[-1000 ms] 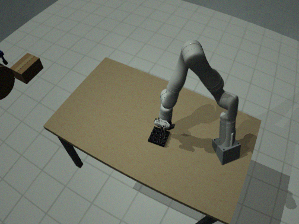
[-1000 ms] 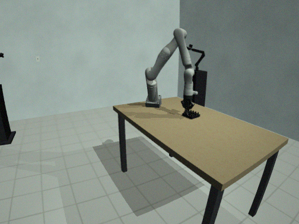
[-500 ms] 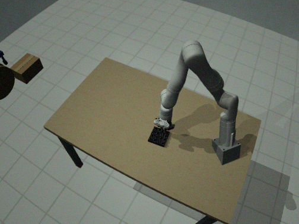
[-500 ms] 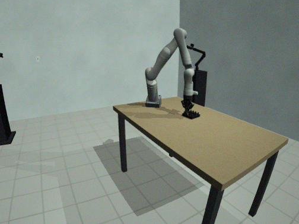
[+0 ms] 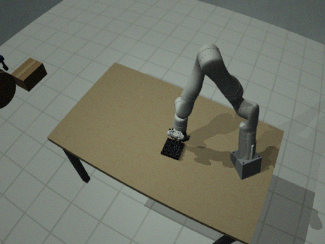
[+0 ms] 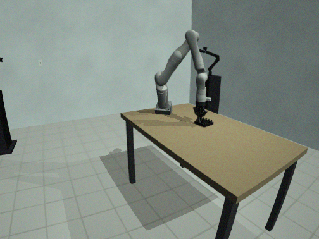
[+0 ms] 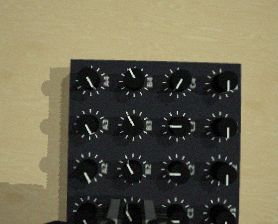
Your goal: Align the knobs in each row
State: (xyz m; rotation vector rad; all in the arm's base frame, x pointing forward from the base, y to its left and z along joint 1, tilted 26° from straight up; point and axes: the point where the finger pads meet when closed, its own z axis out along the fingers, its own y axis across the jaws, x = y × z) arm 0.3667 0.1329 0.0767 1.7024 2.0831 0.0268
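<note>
The black knob box (image 5: 173, 148) stands on the wooden table, near the arm's base; it also shows in the exterior view (image 6: 204, 122). In the wrist view the knob box (image 7: 152, 142) fills the lower middle of the frame, with names A4, B4, C4 along the top and the 1 knobs along the bottom edge. My gripper (image 7: 131, 212) stands low over the box, its two fingers on either side of knob B1 (image 7: 132, 210) and shut on it. The gripper also shows in the top view (image 5: 177, 135) and the exterior view (image 6: 200, 112). Knob B1's line shows between the fingers.
The arm's grey base (image 5: 246, 164) is bolted on the table to the right of the box. A cardboard box (image 5: 29, 73) lies on the floor far to the left. A black stand (image 6: 212, 91) rises behind the table.
</note>
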